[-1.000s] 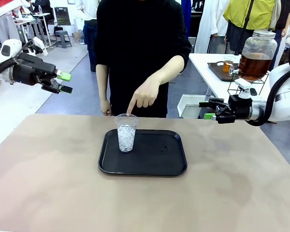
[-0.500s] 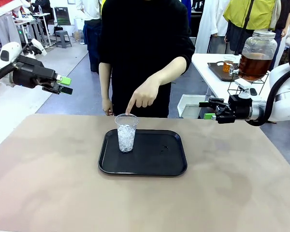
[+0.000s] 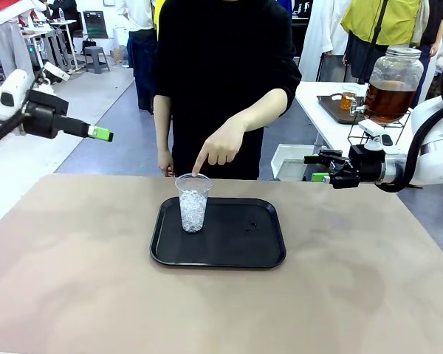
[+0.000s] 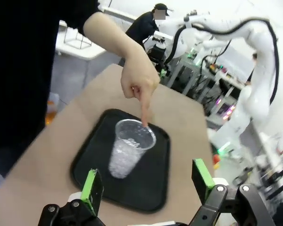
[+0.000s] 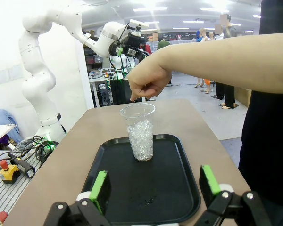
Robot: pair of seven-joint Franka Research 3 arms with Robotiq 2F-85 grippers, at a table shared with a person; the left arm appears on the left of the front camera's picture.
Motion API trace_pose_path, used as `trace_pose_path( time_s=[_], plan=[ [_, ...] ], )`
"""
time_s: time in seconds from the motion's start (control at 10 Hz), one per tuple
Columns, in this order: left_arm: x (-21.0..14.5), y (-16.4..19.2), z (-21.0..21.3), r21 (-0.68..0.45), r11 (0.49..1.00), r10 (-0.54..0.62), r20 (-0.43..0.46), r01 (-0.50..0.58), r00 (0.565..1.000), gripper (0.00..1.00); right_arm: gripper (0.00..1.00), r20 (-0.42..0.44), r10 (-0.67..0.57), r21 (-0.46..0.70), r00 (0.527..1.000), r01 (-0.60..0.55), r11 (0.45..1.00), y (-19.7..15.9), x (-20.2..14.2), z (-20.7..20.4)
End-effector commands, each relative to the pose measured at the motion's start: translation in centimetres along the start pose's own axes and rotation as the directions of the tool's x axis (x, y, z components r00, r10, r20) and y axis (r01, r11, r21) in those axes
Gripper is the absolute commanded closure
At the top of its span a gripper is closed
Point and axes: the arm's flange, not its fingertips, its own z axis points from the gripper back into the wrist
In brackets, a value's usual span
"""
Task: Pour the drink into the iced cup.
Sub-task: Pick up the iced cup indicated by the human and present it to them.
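A clear plastic iced cup (image 3: 193,206) (image 4: 129,148) (image 5: 141,134) stands upright at the back left of a black tray (image 3: 236,254) (image 4: 153,188) (image 5: 127,188). The person's hand (image 3: 220,147) points an index finger down at the cup's rim. The amber drink (image 3: 388,99) fills a glass dispenser jar on a side table at the far right. My left gripper (image 3: 102,133) (image 4: 147,178) hovers open, high off the table's left side, aimed at the cup. Off the right edge, my right gripper (image 3: 315,168) (image 5: 155,182) is open and also faces the cup.
The jar sits on a wire stand (image 3: 369,133) on a white side table (image 3: 317,99), which also holds a dark tray with a small amber cup (image 3: 348,99). A white bin (image 3: 292,161) stands on the floor behind the table. The person stands at the far edge.
My left gripper has rolled, so its fingers now line up edge-on. The pointing hand, the cup and my right gripper have stayed put.
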Motion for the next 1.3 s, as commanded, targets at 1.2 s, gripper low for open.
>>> trace_pose_path(
  time_s=[1.2],
  plan=[
    [-5.2,1.7,-4.7,0.014,0.978,-0.210,0.078,0.209,0.975,0.00,0.00,-0.002,-0.008,0.005,1.000,0.008,1.000,-0.1,0.4,-0.2]
  ],
)
